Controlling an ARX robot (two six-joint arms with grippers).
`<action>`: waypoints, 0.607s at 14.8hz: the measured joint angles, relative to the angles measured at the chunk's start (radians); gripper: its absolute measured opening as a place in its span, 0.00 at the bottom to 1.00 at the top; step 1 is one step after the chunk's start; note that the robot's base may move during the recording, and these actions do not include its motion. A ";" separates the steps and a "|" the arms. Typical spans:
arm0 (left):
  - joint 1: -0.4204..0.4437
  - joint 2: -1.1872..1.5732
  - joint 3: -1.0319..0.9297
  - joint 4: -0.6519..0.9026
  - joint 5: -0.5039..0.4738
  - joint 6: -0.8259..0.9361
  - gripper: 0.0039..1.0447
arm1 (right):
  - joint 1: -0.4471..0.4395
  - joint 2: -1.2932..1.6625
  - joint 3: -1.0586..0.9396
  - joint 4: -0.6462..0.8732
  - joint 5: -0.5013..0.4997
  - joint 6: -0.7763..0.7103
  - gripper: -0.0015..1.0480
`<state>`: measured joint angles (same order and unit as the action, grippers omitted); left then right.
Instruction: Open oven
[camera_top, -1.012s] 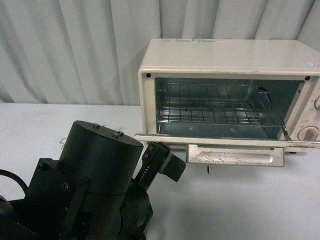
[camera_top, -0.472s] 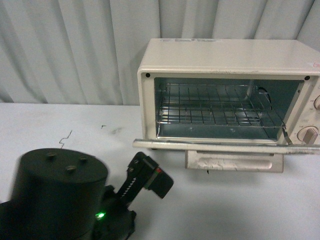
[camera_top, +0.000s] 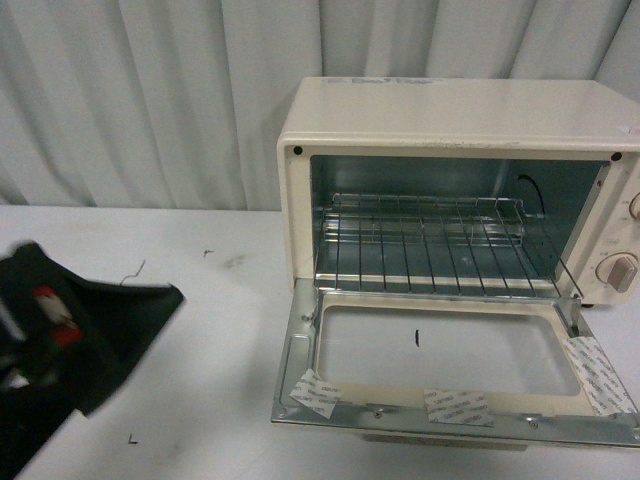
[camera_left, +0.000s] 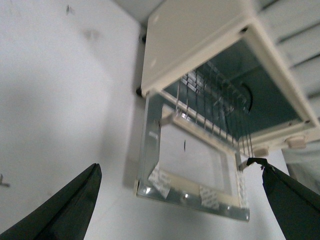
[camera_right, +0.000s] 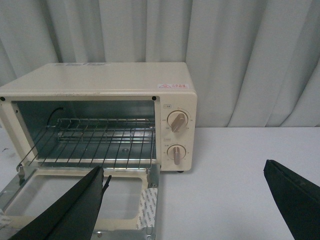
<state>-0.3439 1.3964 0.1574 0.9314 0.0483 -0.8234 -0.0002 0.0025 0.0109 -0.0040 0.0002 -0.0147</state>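
The oven (camera_top: 450, 110) is seen head-on from slightly above in the front view, steeply tilted in the left wrist view, and frontally in the right; its open door (camera_top: 450, 350) is shared by all three.

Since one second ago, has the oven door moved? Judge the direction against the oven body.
Yes. The oven door has swung further down and forward, away from the unmoved oven body.

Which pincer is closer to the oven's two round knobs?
Probably the right. The right pincer faces the knobs from the front, on their side of the oven. The left pincer is out past the open door's opposite edge, farther from them.
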 joint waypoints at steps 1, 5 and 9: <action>0.030 -0.119 -0.002 -0.061 0.000 0.045 0.94 | 0.000 0.000 0.000 0.000 0.000 0.000 0.94; 0.085 -0.341 -0.045 -0.026 -0.167 0.301 0.81 | 0.000 0.000 0.000 0.000 0.000 0.000 0.94; 0.208 -0.607 -0.128 -0.174 -0.184 0.765 0.31 | 0.000 0.000 0.000 0.000 0.000 0.000 0.94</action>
<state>-0.1364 0.7898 0.0292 0.7570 -0.1360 -0.0586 -0.0002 0.0025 0.0109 -0.0036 -0.0002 -0.0147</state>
